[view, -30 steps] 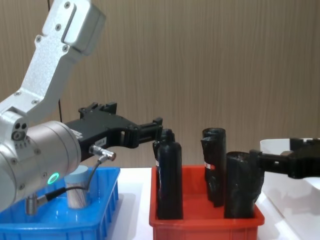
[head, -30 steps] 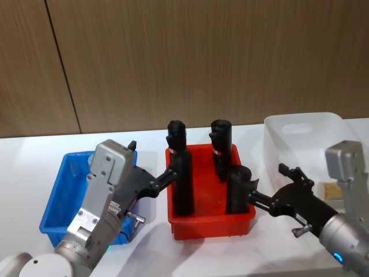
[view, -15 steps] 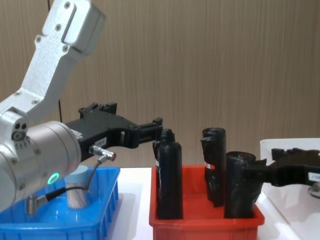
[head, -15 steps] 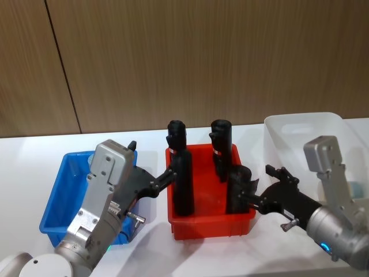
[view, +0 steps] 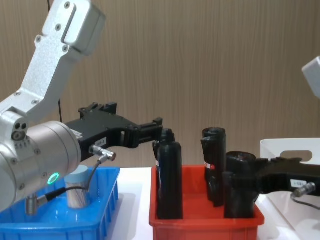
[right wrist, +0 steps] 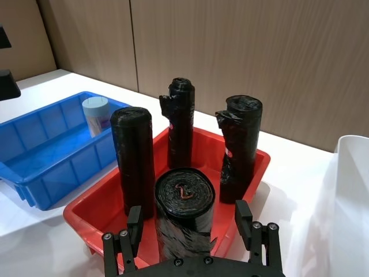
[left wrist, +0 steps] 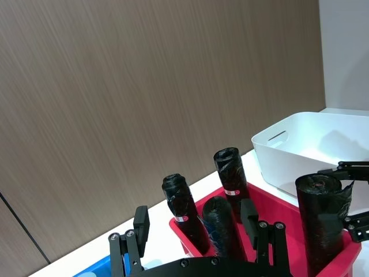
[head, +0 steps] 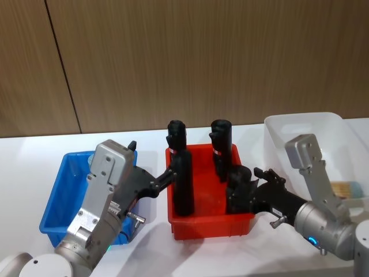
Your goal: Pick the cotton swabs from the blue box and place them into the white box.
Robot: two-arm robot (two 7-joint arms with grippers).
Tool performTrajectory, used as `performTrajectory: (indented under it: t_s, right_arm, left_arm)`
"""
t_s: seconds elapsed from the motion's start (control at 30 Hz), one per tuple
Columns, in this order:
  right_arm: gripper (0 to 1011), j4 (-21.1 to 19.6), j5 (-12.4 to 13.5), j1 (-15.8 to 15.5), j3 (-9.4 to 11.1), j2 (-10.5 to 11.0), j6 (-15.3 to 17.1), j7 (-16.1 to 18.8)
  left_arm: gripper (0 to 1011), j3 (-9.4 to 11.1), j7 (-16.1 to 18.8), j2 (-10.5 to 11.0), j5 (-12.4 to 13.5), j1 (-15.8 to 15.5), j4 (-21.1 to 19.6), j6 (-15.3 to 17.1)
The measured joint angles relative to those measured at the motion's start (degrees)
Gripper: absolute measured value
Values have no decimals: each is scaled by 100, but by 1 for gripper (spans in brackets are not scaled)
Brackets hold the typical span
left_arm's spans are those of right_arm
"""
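One jar of cotton swabs [right wrist: 95, 115] with a pale lid stands upright in the blue box [right wrist: 34, 150], also seen from the chest as the jar [view: 77, 191] behind my left arm. Another swab jar [head: 346, 189] lies in the white box [head: 300, 124] at the right. My left gripper [head: 167, 176] is open and hovers between the blue box [head: 55, 208] and the red bin. My right gripper [right wrist: 188, 222] is open, its fingers on either side of the front right black roll [right wrist: 184, 210], with gaps on both sides.
The red bin [head: 207, 222] sits between the two boxes and holds several tall black rolls [head: 183, 184]. My left arm's body covers much of the blue box from the head view. A wood-panelled wall stands behind the white table.
My right gripper has moved left, away from the white box and over the red bin, until its fingers straddle the front right black roll. The left arm has stayed still.
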Motion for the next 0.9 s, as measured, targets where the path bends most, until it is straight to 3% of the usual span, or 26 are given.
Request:
performTrajectory:
  t_s: [0.23, 0.53, 0.63, 0.7, 0.9]
  right_arm:
    - [952, 196, -37, 127, -33, -64, -2, 102]
    - [740, 326, -37, 213, -52, -103, -29, 170]
    - [577, 351, -25, 235, -60, -110, -39, 192]
    - [533, 353, -19, 239, -64, -110, -43, 206]
    - [515, 341, -9, 242, -72, -108, -48, 221]
  left_arm:
    - [1004, 0, 0, 0, 0, 0, 0, 0]
    - [1004, 0, 0, 0, 0, 0, 0, 0]
    - [1004, 0, 0, 0, 0, 0, 0, 0]
    - [1004, 0, 0, 0, 0, 0, 0, 0]
    - [1004, 0, 0, 0, 0, 0, 0, 0]
